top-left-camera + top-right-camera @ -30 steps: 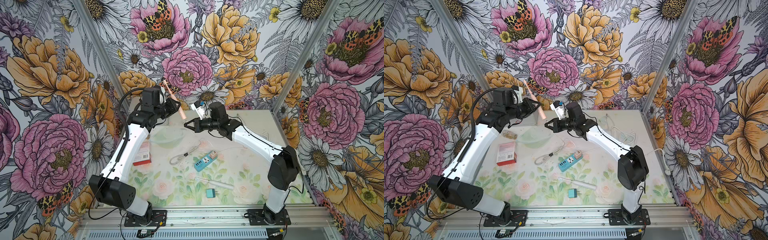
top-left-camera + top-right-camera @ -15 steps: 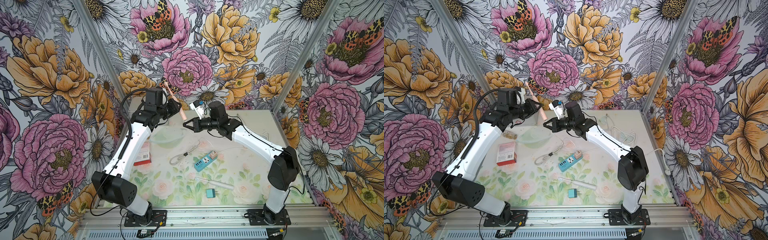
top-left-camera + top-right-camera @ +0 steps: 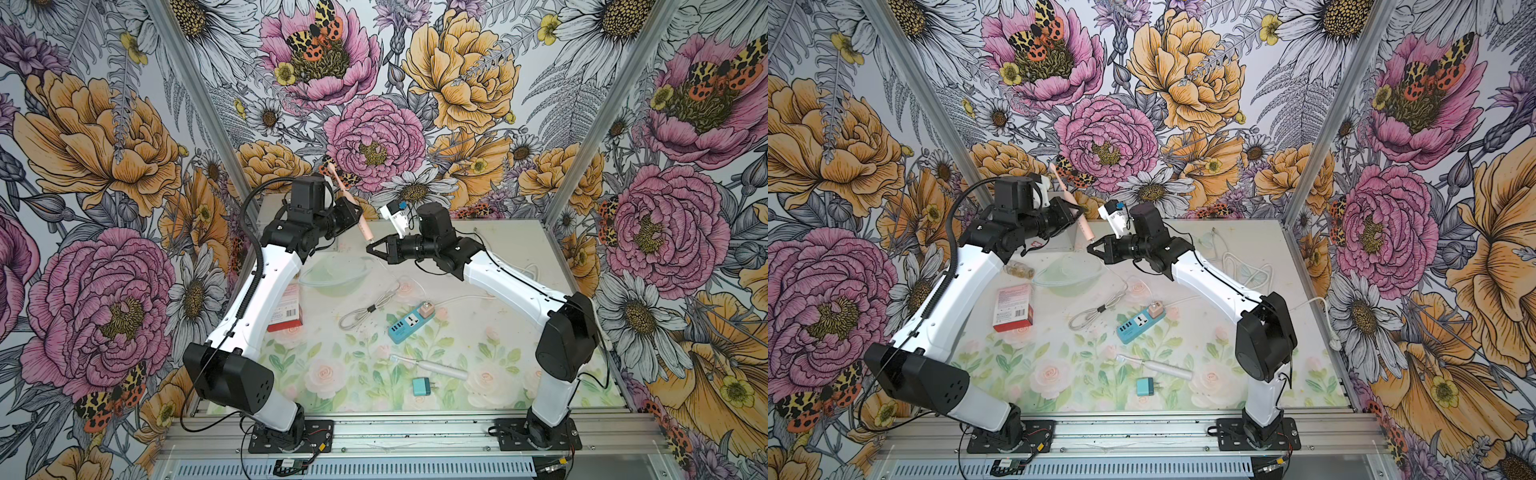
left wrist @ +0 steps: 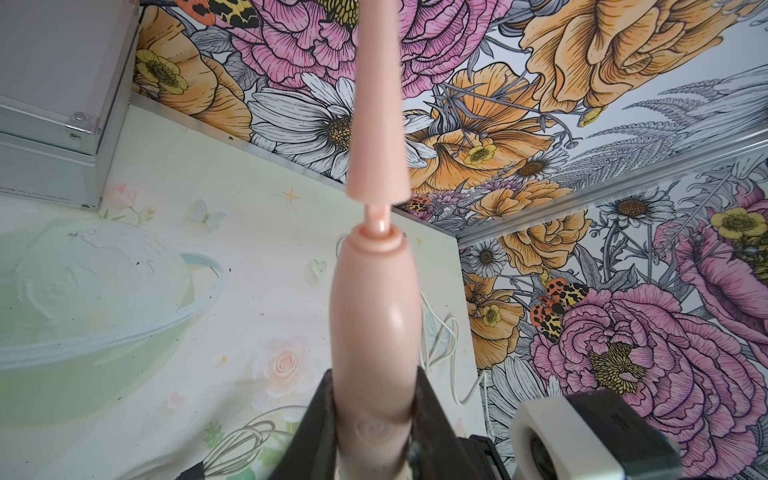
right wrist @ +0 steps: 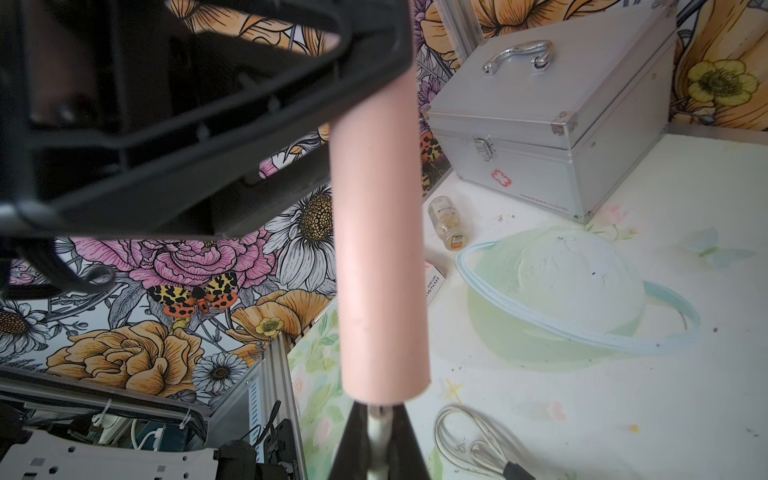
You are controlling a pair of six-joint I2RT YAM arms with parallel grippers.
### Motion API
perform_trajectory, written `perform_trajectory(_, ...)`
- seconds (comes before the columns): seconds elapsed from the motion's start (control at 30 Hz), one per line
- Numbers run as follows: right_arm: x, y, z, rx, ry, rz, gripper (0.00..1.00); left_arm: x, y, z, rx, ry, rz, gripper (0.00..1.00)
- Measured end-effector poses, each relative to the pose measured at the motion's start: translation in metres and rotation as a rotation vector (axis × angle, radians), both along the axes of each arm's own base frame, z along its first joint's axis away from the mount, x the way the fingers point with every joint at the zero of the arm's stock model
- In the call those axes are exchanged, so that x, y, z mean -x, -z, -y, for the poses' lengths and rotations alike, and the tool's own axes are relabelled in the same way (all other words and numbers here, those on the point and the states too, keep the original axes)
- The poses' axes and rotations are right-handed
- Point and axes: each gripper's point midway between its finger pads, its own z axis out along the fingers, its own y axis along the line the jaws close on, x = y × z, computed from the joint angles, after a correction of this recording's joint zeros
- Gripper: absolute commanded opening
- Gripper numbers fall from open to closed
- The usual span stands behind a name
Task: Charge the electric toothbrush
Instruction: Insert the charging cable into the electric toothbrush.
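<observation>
desk: covered by a floral mat, carries all loose items. silver first-aid case: stands at the rear left corner of the desk, lid closed. pale green ringed planet: printed on the mat just in front of the case. blue power strip: lies flat at mid desk, with a small adapter plugged in at one end. pink electric toothbrush: raised clear of the desk near the rear, tilted, brush head up, bottom end down. my left jaws are clamped on its handle, one on each side. white charging plug: pinched in my right jaws, which are closed tight on it. its tip meets the bottom end of the toothbrush handle. i cannot tell whether it is seated.
</observation>
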Motion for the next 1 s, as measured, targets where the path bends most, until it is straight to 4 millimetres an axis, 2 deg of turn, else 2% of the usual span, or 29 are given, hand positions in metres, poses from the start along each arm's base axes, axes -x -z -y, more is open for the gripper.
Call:
perform_trajectory(0.73,0.006,-0.009,-0.004,-0.029,-0.027,-0.035,0.0,0.003,-0.009,0.006,0.01,0.05,0.037,0.0)
perform_trajectory(1.0,0.006,-0.013,-0.003,-0.046,-0.035,-0.037,0.0,0.01,-0.018,0.004,0.008,0.074,0.077,0.0)
